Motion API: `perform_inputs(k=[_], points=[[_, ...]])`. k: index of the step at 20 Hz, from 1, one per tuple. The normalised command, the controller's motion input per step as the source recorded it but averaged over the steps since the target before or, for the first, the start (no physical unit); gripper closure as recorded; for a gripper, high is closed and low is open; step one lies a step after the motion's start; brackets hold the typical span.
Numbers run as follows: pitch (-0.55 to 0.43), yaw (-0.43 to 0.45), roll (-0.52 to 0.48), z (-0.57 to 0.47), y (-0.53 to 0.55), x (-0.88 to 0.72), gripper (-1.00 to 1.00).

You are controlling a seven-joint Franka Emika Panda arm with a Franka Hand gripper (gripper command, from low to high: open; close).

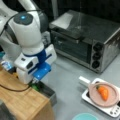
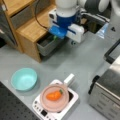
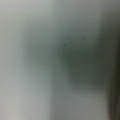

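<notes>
- A grey tabletop (image 2: 75,62) is carrying a wooden cabinet (image 1: 20,100) with an open grey drawer (image 2: 47,45) in both front views.
- The gripper (image 2: 55,37) is reaching down into the drawer, beside a green object (image 1: 35,86); whether the jaws are open or closed cannot be told.
- A carrot (image 2: 53,95) is lying in a pink pan (image 2: 47,102).
- A toaster oven (image 1: 85,40) and teal bowl (image 2: 23,78) are standing apart.
- The wrist view is showing only a grey blur.

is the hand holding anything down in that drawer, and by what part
Cannot be told: the hand dips into the open drawer by something green, its fingers hidden.
</notes>
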Motion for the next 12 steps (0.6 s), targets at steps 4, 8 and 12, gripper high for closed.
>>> perform_inputs(k=[4, 8, 12], points=[[0.007, -0.065, -0.024, 0.0, 0.2, -0.07, -1.0], [0.013, -0.091, -0.018, 0.01, 0.22, -0.08, -1.0], [0.008, -0.121, -0.012, 0.01, 0.23, -0.08, -1.0]])
